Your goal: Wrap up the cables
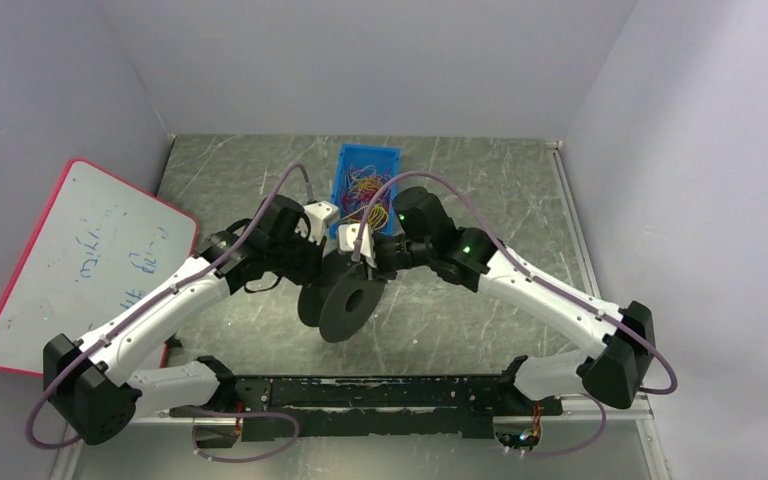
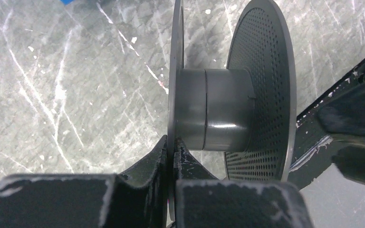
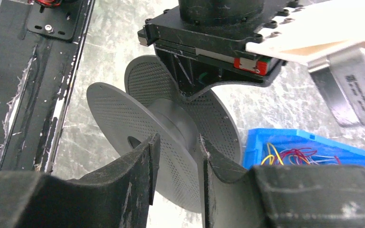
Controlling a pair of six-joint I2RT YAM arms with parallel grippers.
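The left gripper (image 2: 172, 145) is clamped tight on one thin flange of the spool (image 2: 218, 109). It holds the spool on edge above the table (image 2: 52, 95), which probably leaves the bare hub reachable for winding. The right gripper (image 3: 178, 142) straddles the other flange with its jaws partly parted, gripping nothing. The cables (image 3: 290, 154) lie tangled in the bin (image 3: 261, 142) beyond the spool, and none are wound on.

Left arm (image 1: 160, 310) and right arm (image 1: 540, 288) had white shells, black joints, lilac hoses (image 1: 35, 405) looping beside the base rail (image 1: 380, 402).
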